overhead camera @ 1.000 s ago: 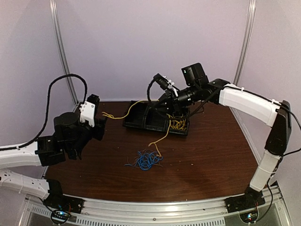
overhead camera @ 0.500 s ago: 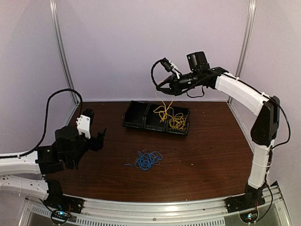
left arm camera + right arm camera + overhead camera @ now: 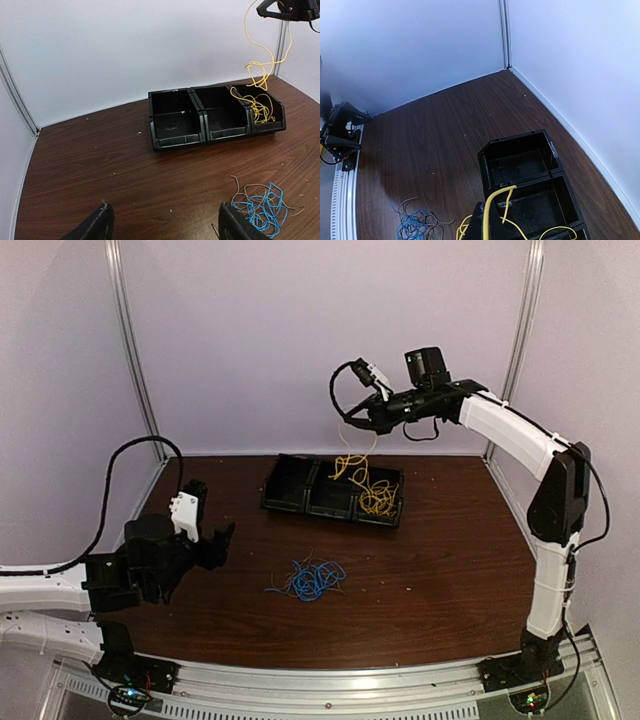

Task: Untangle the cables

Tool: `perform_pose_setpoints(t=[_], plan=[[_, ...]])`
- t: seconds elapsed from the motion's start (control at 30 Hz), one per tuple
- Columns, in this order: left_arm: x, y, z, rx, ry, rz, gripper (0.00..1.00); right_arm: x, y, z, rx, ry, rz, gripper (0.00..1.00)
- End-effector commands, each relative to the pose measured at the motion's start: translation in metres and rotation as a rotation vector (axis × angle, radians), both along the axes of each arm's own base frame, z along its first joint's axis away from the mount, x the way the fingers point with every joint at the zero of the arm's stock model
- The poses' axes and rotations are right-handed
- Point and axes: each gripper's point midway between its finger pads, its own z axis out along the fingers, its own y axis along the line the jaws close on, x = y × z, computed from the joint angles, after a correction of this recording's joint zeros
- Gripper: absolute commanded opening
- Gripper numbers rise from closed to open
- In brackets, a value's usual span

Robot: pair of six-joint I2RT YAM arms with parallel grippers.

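Where the dark, wood-grained table (image 3: 450, 570) is meeting the pale walls, three boxy black plastic bins (image 3: 177, 140) are sitting side by side in a row, open at the top, with the left and middle ones showing bare matte floors. Your right arm (image 3: 510, 430), white shells over black joints, is stretching up and across from the right side, reaching high above the bins with its wrist roughly level. Your right gripper (image 3: 358, 426) is pinching closed on the upper end of the yellow cable (image 3: 257, 107). That thin, kinked wire is hanging down in loose curls, and its lower part is piling as a springy heap in the right-end bin, with one loop seeming to drape over the rim shared with the middle bin. Your left arm (image 3: 140, 565) is crouching low over the near left part of the table, elbow folded, wrist pointing toward the bins. Your left gripper (image 3: 165, 222) is standing wide apart and gripping nothing. Well out to its right, the blue tangle (image 3: 315, 580) is lying flat on the wood in front of the bins, a small scribble of thin blue wires with a few darker, greyish strands sticking out.
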Motion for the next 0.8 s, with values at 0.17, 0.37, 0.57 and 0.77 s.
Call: perform_pose_setpoints(t=[0.17, 0.37, 0.57, 0.77], plan=[[0.003, -0.008, 0.008, -0.056, -0.015, -0.016, 0.73, 0.040, -0.027, -0.014, -0.009, 0.006, -0.092, 0.00], [0.004, -0.009, 0.007, -0.048, -0.010, -0.017, 0.73, 0.058, -0.047, -0.034, -0.024, 0.042, -0.129, 0.00], [0.004, -0.010, 0.005, -0.039, -0.008, -0.017, 0.73, 0.069, -0.062, -0.056, -0.039, 0.074, -0.160, 0.00], [0.004, -0.011, 0.004, -0.036, -0.005, -0.017, 0.73, 0.080, -0.072, -0.076, -0.058, 0.103, -0.181, 0.00]])
